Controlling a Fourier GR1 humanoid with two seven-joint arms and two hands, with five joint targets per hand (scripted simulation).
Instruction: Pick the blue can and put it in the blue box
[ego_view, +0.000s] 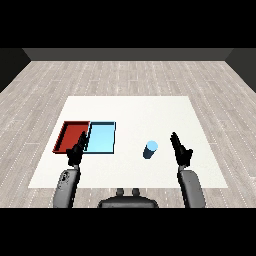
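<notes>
The can (150, 149) is a short blue cylinder with a paler, light blue top, standing upright on the white table (150, 112). It casts a small dark shade at its base on the left side. It stands alone on the bare tabletop, right of the trays and nearer the table's front edge than its back, touched by neither hand.

The right hand (181, 149) is raised just to the right of the can, with a clear gap between them. Its fingers (174, 138) are straight and point up and away from the robot, spread a little (relaxed rather than clenched), and they hold nothing. The grey forearm (191, 187) comes up from the lower right.

The left hand (77, 150) hovers at the near edge of the trays, over the seam where the two meet. Its fingers also look extended and slack, grasping nothing, though they show dark against the tray rims and are harder to read; whether they touch the rims I cannot tell.

The blue tray (101, 138) lies flat to the left of the can, well apart from it, with the red tray (71, 134) beside it on its left, the two side by side.
</notes>
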